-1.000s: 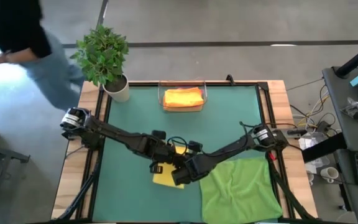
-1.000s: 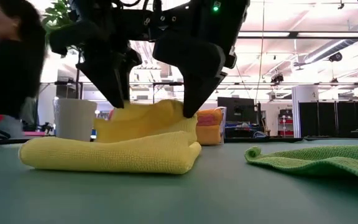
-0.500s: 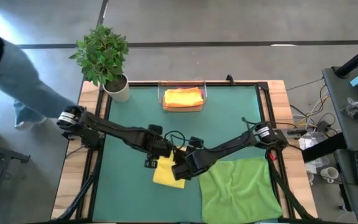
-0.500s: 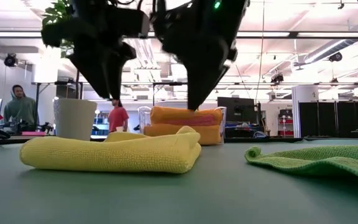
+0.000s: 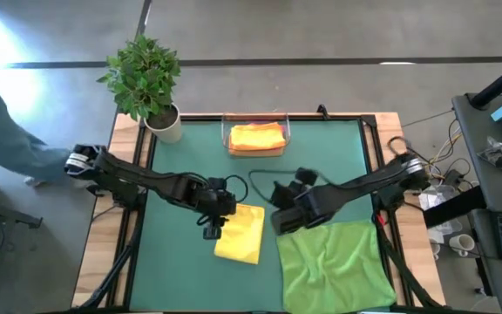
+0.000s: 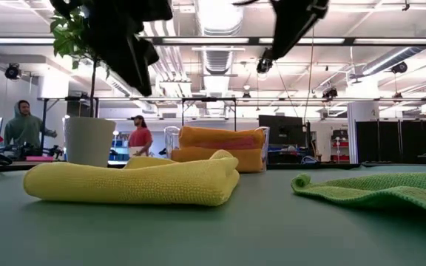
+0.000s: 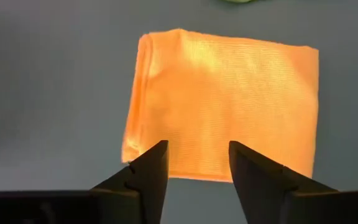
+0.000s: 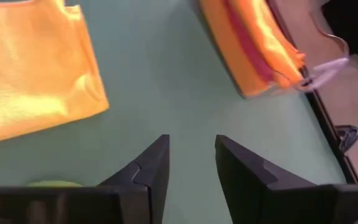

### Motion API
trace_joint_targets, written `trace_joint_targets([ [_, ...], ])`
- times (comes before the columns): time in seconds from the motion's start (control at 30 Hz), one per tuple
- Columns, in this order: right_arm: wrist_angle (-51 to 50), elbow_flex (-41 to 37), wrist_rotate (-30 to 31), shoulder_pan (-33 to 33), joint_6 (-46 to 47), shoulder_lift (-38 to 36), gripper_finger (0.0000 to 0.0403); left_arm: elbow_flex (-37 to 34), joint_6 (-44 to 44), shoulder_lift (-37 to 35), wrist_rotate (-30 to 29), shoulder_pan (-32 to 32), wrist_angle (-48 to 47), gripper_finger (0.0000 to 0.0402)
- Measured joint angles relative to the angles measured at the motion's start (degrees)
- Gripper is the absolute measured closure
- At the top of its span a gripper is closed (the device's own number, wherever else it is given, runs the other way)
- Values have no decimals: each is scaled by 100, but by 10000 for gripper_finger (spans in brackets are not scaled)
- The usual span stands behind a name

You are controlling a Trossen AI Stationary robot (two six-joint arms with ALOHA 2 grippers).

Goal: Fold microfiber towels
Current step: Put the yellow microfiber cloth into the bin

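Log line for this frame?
left gripper: open, over folded yellow towel | right gripper: open, empty | green towel: unfolded

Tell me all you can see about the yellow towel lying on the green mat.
The yellow microfiber towel is a soft, fine-woven cloth folded into a thick rectangle of several layers, with one rounded folded edge. It lies flat near the middle of the dark green table mat, left of the spread green towel and apart from it. Nothing grips it: the open left gripper hovers beside its left edge.

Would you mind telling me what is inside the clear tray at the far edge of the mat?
The clear tray holds a stack of folded towels: orange on top, with a pink layer showing at the side in the right wrist view. Anything beneath is hidden.
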Motion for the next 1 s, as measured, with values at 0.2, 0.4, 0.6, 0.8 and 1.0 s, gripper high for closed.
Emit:
trace_joint_targets([
  [0.2,275,-1120,4,0,-153,-1065,292,-489,-823,51,199,0,663,296],
  [0.4,443,-2045,-7,0,-167,-2001,300,-1185,-1558,174,259,6,1803,374],
  [0.6,549,-2604,-6,0,-431,-2722,306,-1699,-1271,309,248,49,2801,393],
  [0.8,919,-2928,-7,0,-947,-3208,312,-1660,-1247,723,221,283,2983,391],
  [1.0,1235,-3080,-7,0,-1216,-3416,312,-1585,-1245,1055,220,567,2975,391],
])
